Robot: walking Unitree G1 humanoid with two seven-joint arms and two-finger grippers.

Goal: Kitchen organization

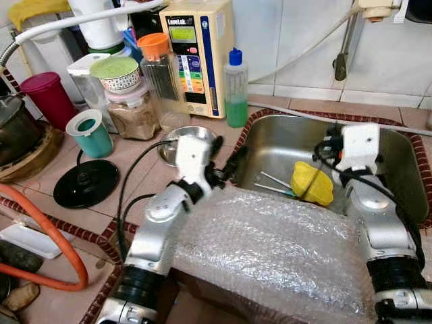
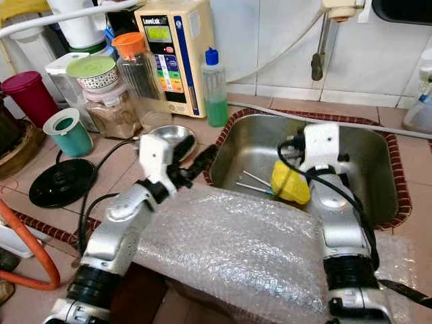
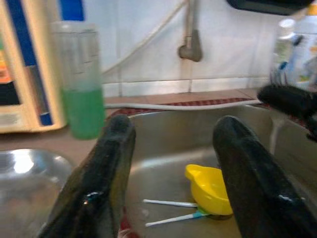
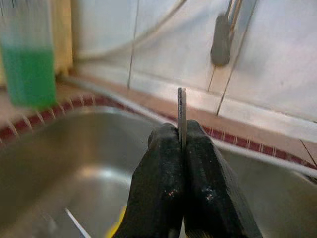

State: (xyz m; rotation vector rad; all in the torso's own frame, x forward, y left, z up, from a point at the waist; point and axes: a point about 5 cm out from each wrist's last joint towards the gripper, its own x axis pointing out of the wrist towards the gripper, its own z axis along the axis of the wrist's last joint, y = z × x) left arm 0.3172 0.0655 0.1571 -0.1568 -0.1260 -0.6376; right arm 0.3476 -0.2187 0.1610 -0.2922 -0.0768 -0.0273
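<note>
A steel sink (image 1: 270,138) holds a yellow plastic scoop (image 1: 312,182) and two thin white sticks (image 1: 273,183). My left gripper (image 3: 171,126) hovers open at the sink's left rim, pointing into the basin, with nothing between its fingers (image 1: 233,158). My right gripper (image 4: 182,130) is over the basin, just above and behind the scoop, shut on a thin grey metal fork (image 4: 182,106) that pokes up past its fingertips. In the left wrist view the scoop (image 3: 210,186) lies beside the two sticks (image 3: 171,210) on the sink floor.
Bubble wrap (image 1: 270,250) covers the counter's front edge under both arms. Left of the sink stand a steel bowl (image 1: 181,135), a green soap bottle (image 1: 236,88), jars (image 1: 131,101), a teal cup (image 1: 90,133), a black lid (image 1: 86,182) and an orange hose (image 1: 61,229).
</note>
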